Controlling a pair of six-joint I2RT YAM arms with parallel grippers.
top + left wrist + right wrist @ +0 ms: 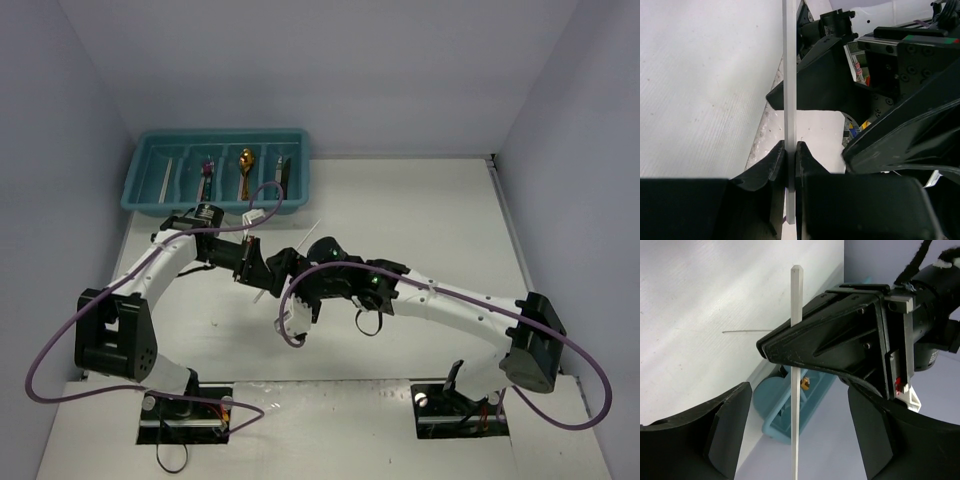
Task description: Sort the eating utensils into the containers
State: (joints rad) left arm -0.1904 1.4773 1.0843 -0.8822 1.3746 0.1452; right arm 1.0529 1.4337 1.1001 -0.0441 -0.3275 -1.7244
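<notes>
A thin white chopstick [790, 90] stands pinched between the fingers of my left gripper [790, 146], which is shut on it. The same chopstick [795, 405] runs through the wide gap of my right gripper [797, 390], which is open and not touching it. From above, both grippers meet over the middle of the table, left gripper [268, 266] and right gripper [296, 262], with the chopstick's tip [309, 234] sticking out. The teal tray [150, 165] at the far left holds a white chopstick [166, 175], a dark-handled piece [205, 172], a gold spoon [246, 160] and a silver piece [282, 170].
Purple cables [60, 340] loop around both arms. The grey walls close in on the left, back and right. The tray's corner [770, 410] and gold spoon [805, 384] show behind the chopstick in the right wrist view.
</notes>
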